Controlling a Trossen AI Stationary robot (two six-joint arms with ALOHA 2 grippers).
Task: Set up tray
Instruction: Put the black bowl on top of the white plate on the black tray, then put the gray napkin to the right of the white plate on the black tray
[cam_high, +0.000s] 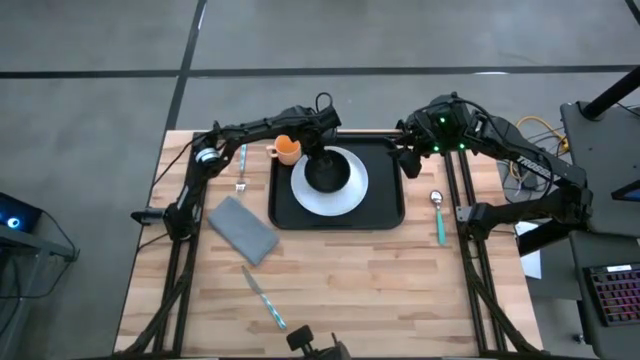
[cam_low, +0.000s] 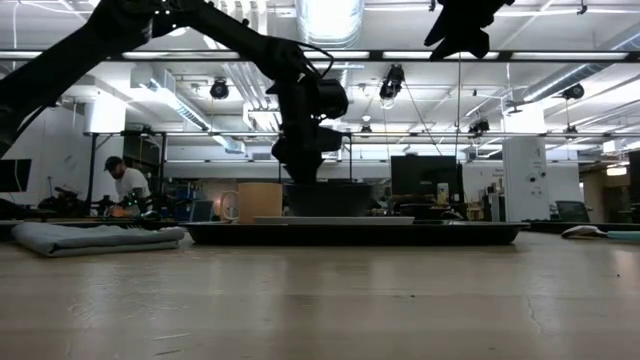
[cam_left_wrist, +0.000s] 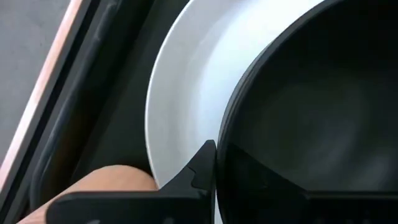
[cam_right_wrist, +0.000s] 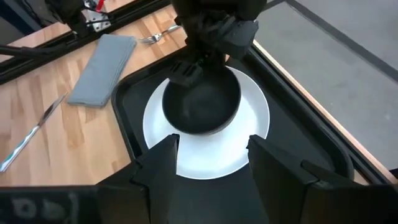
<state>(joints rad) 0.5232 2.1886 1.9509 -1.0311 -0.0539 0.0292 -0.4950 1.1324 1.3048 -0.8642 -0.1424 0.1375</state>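
Observation:
The black tray (cam_high: 385, 205) lies at the middle of the table's far edge, with the white plate (cam_high: 352, 192) on it. A black bowl (cam_right_wrist: 202, 106) sits on the plate. An orange cup (cam_high: 287, 150) stands in the tray's far left corner. My left gripper (cam_high: 318, 150) is at the bowl's far rim, shut on it. My right gripper (cam_right_wrist: 214, 155) hangs open, high over the tray's far right corner, touching nothing. My left gripper holds the black bowl by its rim (cam_left_wrist: 231, 134) on the far side, coming from above and pointing down. One finger (cam_left_wrist: 202, 167) lies against the outside of the wall; the other is hidden by the bowl. The bowl stands upright with its base on the white plate (cam_left_wrist: 180, 93).
A grey folded napkin (cam_high: 240, 228) and a fork (cam_high: 241, 170) lie left of the tray. A knife (cam_high: 263, 297) lies near the table's near edge, and a spoon (cam_high: 438, 215) lies right of the tray. A person (cam_low: 125, 185) is in the room beyond.

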